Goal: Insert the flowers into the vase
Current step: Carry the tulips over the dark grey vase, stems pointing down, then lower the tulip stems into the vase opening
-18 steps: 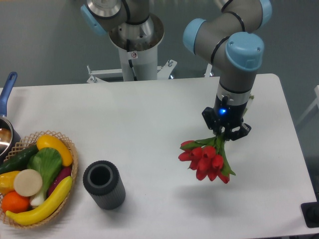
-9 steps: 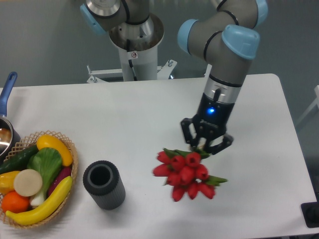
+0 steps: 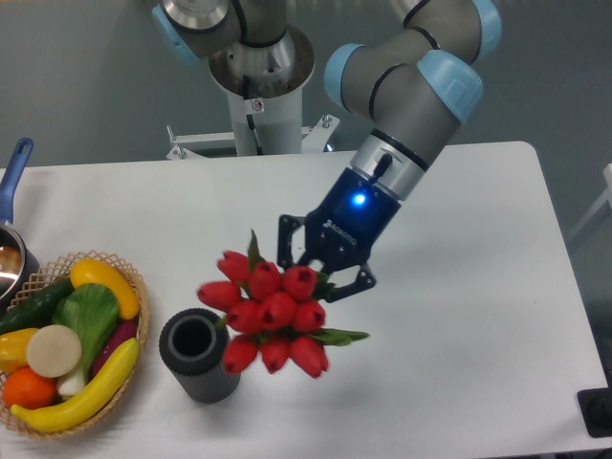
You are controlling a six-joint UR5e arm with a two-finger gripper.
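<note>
Since half a second ago the arm has swung left, carrying the flowers [image 3: 271, 314] from mid-table over to just right of the vase [image 3: 199, 355]; vase and basket have not shifted.

Camera view: gripper [image 3: 323, 271] hangs over the table [image 3: 478, 316] left of centre, blue light lit on the wrist, fingers pinched on the green stems at the top right of the bunch. Red buds point toward the camera and down-left, a few leaves sticking out up and to the right. Lowest-left buds overlap the vase's right edge in the picture; cannot tell if they touch it. Bunch is outside the vase mouth, not yet in.

Vase stands upright near the front edge, dark grey, ribbed, round mouth showing open. Basket [image 3: 130, 387] sits just left of the vase at the table's left edge, filled with vegetables and fruit. Pot with blue handle [image 3: 16, 164] is at the far left edge, partly cut off. Robot base [image 3: 258, 72] stands behind the table.
</note>
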